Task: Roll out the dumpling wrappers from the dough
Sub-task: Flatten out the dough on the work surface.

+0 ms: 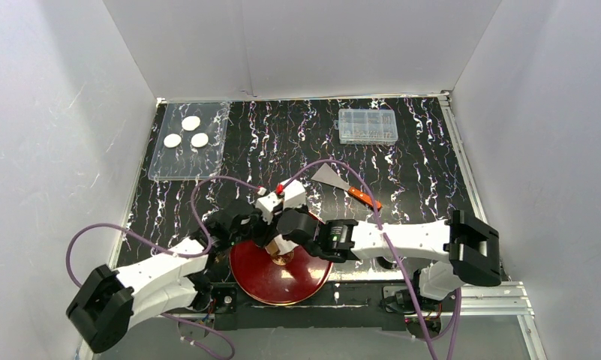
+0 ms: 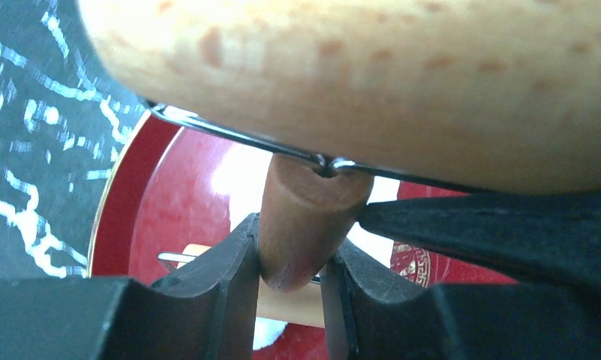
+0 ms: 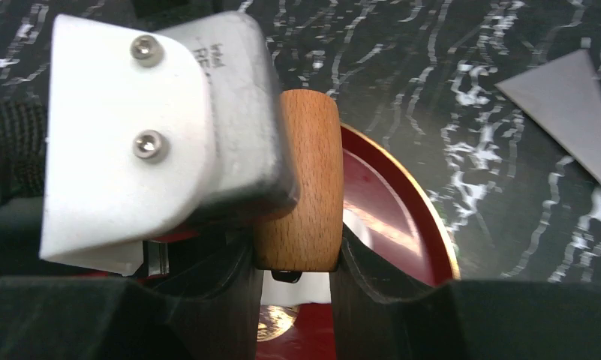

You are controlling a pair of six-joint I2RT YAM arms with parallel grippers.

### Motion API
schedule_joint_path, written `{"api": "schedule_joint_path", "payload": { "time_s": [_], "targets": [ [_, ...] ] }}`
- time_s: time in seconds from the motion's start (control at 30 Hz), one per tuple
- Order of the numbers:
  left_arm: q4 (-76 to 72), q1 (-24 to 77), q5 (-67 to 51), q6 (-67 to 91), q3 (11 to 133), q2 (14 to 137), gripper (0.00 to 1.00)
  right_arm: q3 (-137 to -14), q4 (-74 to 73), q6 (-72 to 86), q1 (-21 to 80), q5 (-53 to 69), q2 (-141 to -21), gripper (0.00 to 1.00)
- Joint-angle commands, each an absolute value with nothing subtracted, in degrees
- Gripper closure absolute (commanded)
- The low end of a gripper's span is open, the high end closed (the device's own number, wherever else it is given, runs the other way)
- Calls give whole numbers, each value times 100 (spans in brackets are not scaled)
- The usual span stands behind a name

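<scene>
Over the near red plate (image 1: 261,283), a wooden roller (image 3: 309,161) is being clamped by the left gripper (image 2: 289,264) at the handle and by the right gripper (image 3: 297,256).

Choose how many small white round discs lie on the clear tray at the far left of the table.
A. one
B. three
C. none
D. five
B: in the top view, exactly three dumpling wrappers lie on the clear tray, two side by side and one behind them.
</scene>
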State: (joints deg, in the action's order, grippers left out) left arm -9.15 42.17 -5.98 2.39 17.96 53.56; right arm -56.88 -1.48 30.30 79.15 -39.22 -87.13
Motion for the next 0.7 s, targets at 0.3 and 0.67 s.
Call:
{"api": "schedule_joint_path", "payload": {
  "time_s": [0.3, 0.67],
  "targets": [
    [-3545, 4411, -1283, -535, 3068, 7173, 100, -5169, -764, 3001, 8490, -2599, -7860, 99],
    [-2560, 4502, -386, -220, 1917, 6364, 100, -5314, -607, 3577, 8808, -1890, -8878, 99]
  ]
}}
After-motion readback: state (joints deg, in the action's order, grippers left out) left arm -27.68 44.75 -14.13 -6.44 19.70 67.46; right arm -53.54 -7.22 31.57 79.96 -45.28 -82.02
